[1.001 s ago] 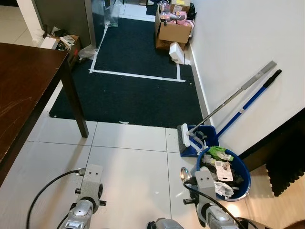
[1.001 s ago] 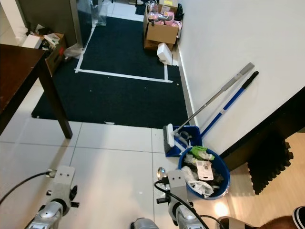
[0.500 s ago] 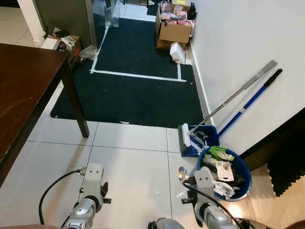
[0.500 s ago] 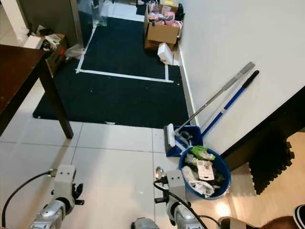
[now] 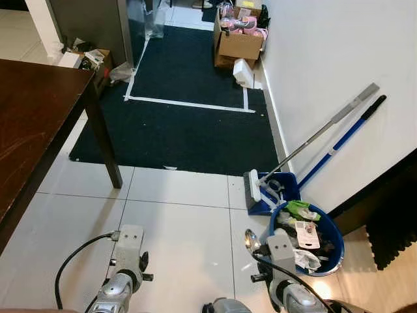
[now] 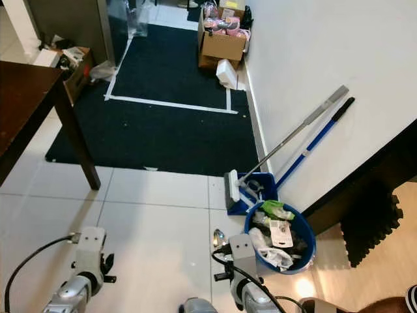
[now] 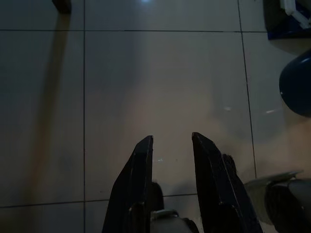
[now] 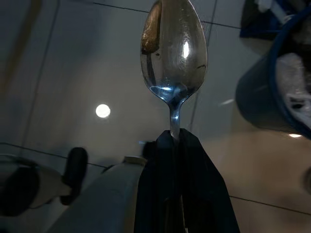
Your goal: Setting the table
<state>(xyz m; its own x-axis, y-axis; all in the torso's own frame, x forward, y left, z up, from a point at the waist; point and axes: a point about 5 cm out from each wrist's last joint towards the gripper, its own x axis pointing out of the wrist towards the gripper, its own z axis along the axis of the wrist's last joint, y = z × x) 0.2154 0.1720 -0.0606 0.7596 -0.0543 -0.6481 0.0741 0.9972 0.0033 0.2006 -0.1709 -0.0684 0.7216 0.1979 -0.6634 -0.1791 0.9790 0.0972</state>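
I see the shiny metal spoon (image 8: 174, 53) clenched by its handle in my right gripper (image 8: 177, 145), bowl forward above the white tiled floor (image 5: 182, 222). It hangs beside the round blue trash-filled bucket (image 5: 329, 228). My left gripper (image 7: 171, 145) hangs low with its jaws parted, grasping nothing, and the dark brown wooden table (image 5: 32, 117) stands off to my left.

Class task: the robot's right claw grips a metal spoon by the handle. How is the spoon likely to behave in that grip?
The spoon looks like polished metal, so probably stiff. Its shiny handle may be slippery and could swivel, since the right claw pinches only the thin neck. It is slim, so likely light.
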